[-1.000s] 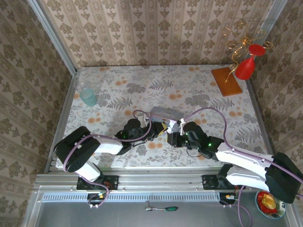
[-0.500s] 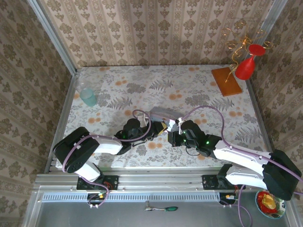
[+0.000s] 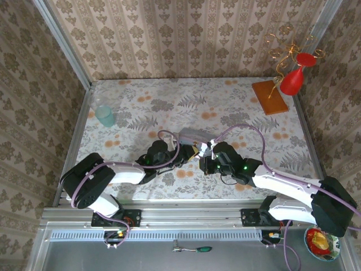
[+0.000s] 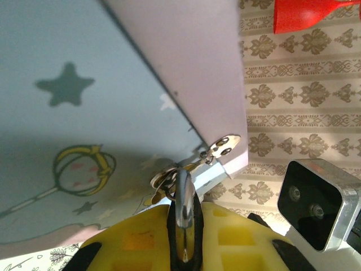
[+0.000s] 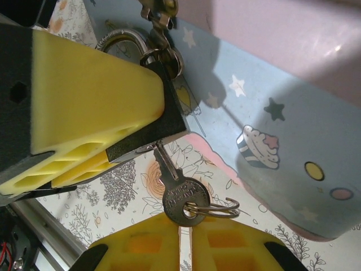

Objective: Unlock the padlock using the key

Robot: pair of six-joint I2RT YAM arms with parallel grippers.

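The padlock (image 5: 163, 127) has a dark body and a silvery shackle (image 4: 184, 197). It hangs from the clasp (image 4: 223, 145) of the pale blue tin (image 3: 194, 135). My left gripper (image 4: 183, 217) is shut on the padlock, its yellow fingers (image 5: 84, 90) around the body. The key (image 5: 180, 192) is stuck in the padlock's underside, with a split ring through its round head. My right gripper (image 5: 186, 228) has closed to a thin slit, and the key's head sits at its tips. From above, the left gripper (image 3: 190, 151) and right gripper (image 3: 204, 158) meet just in front of the tin.
A teal cup (image 3: 104, 116) stands at the far left of the floral table. An orange-brown board (image 3: 269, 97) and a red goblet-shaped ornament (image 3: 296, 76) occupy the back right corner. A screwdriver (image 3: 194, 248) lies in the tray below the table's near edge.
My right gripper has slid left toward the padlock and drawn its fingers together at the key. The left gripper has kept its hold without moving.
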